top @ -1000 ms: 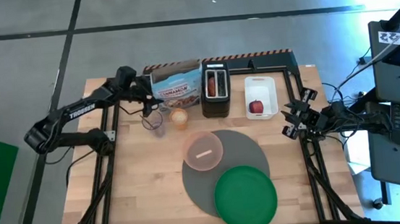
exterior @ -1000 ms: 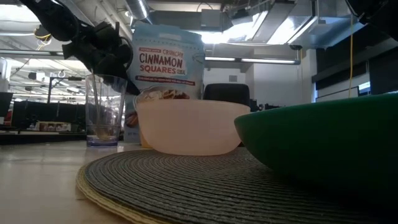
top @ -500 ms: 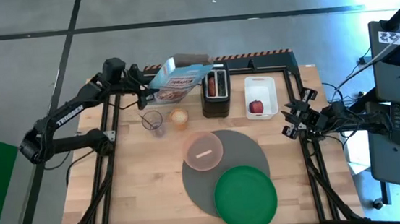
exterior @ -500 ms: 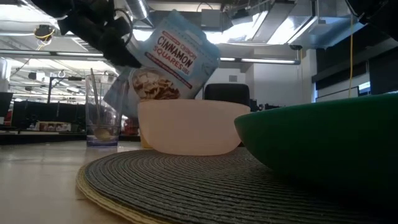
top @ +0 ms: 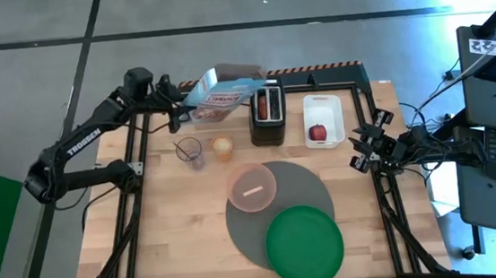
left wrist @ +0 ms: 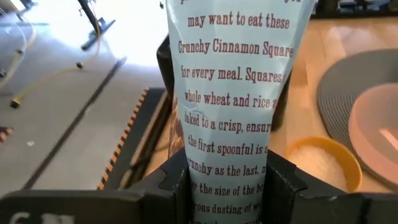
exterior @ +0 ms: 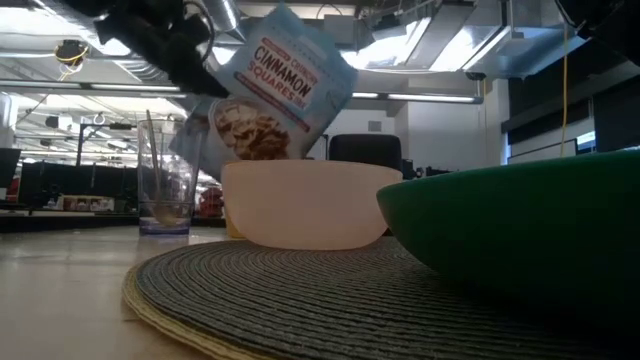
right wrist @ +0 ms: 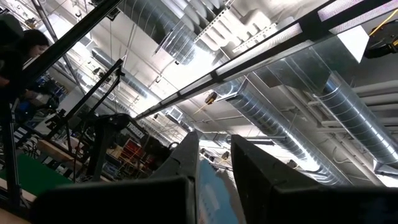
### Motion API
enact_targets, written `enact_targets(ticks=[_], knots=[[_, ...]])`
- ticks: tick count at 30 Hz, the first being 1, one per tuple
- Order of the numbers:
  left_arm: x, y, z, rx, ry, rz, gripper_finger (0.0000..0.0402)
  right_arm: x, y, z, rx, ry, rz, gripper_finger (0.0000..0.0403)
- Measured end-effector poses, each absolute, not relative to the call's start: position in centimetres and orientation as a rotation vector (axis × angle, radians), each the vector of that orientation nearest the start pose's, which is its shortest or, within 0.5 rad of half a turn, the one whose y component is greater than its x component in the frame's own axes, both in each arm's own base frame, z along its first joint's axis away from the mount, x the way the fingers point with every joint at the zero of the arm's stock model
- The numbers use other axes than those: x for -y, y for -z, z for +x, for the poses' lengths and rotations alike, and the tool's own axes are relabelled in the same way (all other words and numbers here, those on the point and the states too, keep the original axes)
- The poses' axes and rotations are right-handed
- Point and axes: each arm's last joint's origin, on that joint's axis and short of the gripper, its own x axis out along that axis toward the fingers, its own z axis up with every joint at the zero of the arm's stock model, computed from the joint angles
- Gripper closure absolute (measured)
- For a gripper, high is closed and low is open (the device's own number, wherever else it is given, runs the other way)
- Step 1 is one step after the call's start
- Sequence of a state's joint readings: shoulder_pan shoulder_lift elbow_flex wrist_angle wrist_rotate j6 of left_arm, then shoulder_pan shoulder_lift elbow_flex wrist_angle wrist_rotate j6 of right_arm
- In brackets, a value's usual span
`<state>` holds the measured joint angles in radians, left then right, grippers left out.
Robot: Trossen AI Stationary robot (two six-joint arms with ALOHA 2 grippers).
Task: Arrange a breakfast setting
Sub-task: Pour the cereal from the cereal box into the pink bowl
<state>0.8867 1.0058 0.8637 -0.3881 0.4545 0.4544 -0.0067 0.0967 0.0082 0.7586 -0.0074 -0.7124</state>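
Observation:
My left gripper is shut on a blue cereal bag at the table's far left and holds it tipped in the air; the bag also shows in the low view. The grey placemat lies mid-table. On it sit the pinkish bowl, with a small pale spoon inside, and the green plate, which overhangs the mat's near edge. The red apple lies in the white tray. Something brownish sits in the black toaster's slot. My right gripper waits at the table's right edge, slightly open. My left gripper pinches the cereal bag between its two fingers, with the bag's narrow printed side facing the wrist camera. The fingers come slanting down from the table's left. The bag is lifted clear of the table and tilted, its top toward the toaster.
A clear glass and a small yellow bowl of white grains stand below the bag, left of the toaster. Bare wood shows on the near left of the table.
My left gripper has risen and turned, keeping its hold. The cereal bag, which stood upright on the table beside the toaster, is now lifted clear and tipped, its top swung toward the table's right over the toaster's edge.

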Motion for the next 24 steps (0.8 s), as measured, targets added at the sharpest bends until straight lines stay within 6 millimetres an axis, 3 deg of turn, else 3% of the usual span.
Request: enact_targets(ticks=[6, 11, 18, 24], knots=[[-15.0, -33.6, 14.0, -0.484, -0.279, 0.105, 0.0282, 0.0, -22.7, 8.2, 0.641, 0.238, -0.69, 0.034], [-13.5, -36.8, 14.0, -0.5, -0.227, 0.149, 0.0282, 0.0, -22.7, 8.2, 0.641, 0.238, -0.69, 0.034], [-9.9, -42.0, 14.4, -0.463, -0.14, 0.299, 0.0282, 0.1, -22.7, 8.2, 0.637, 0.25, -0.686, 0.034], [-6.4, -44.2, 14.3, -0.532, -0.096, 0.442, 0.0282, 0.1, -22.7, 8.2, 0.636, 0.253, -0.685, 0.034]])
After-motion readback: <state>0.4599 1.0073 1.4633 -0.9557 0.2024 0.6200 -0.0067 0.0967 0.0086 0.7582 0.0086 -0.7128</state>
